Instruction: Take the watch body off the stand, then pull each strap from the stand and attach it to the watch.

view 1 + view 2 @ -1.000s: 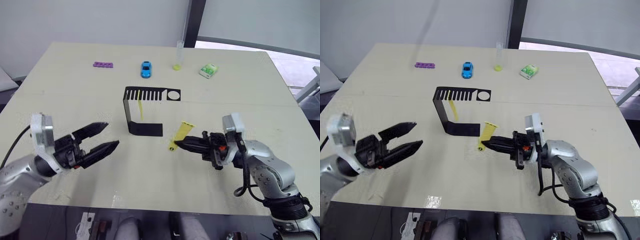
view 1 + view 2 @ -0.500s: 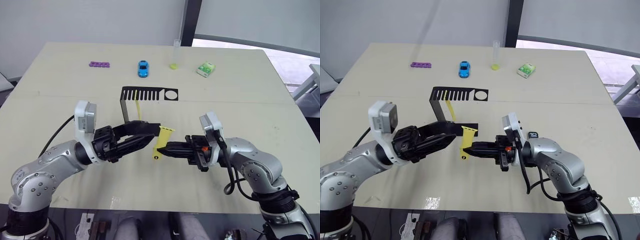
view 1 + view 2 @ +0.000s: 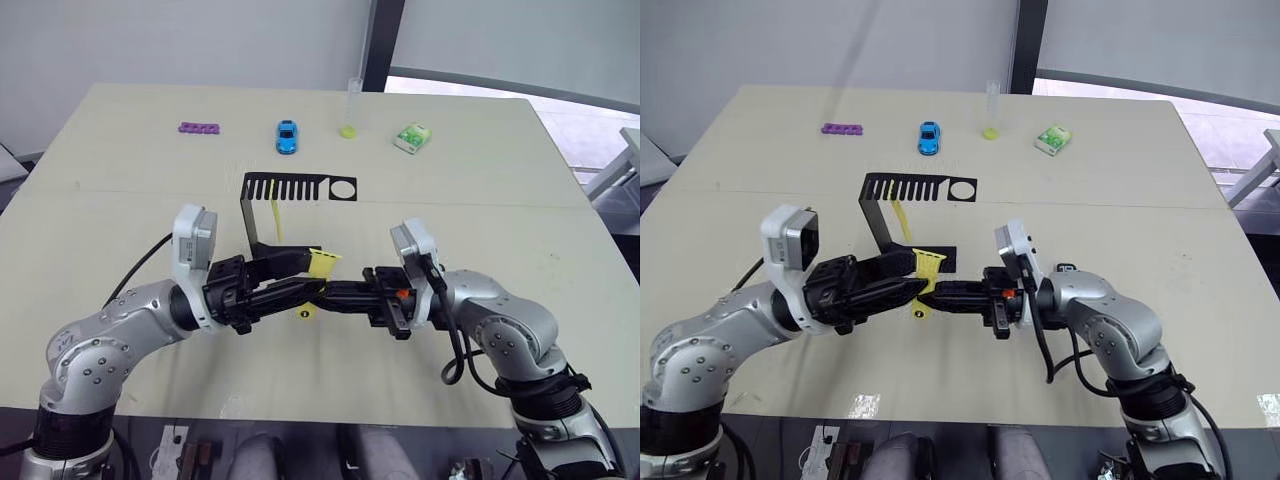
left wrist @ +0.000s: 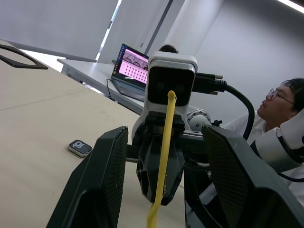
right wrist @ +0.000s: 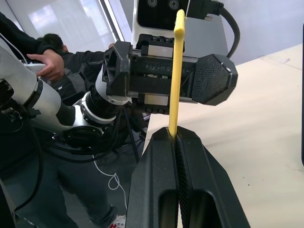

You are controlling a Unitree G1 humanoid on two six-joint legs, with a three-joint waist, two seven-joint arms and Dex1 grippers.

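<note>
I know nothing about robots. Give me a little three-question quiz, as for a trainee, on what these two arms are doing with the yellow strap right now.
1. True or false: the right gripper is shut on a yellow strap.
2. Where is the second strap?
A. hanging from the stand
B. pinched in the left gripper
C. clamped in the right gripper as well
3. Fill in the missing word: the left gripper has its fingers ____, one on each side of the held strap.

Key: 1 true; 2 A; 3 open.
</note>
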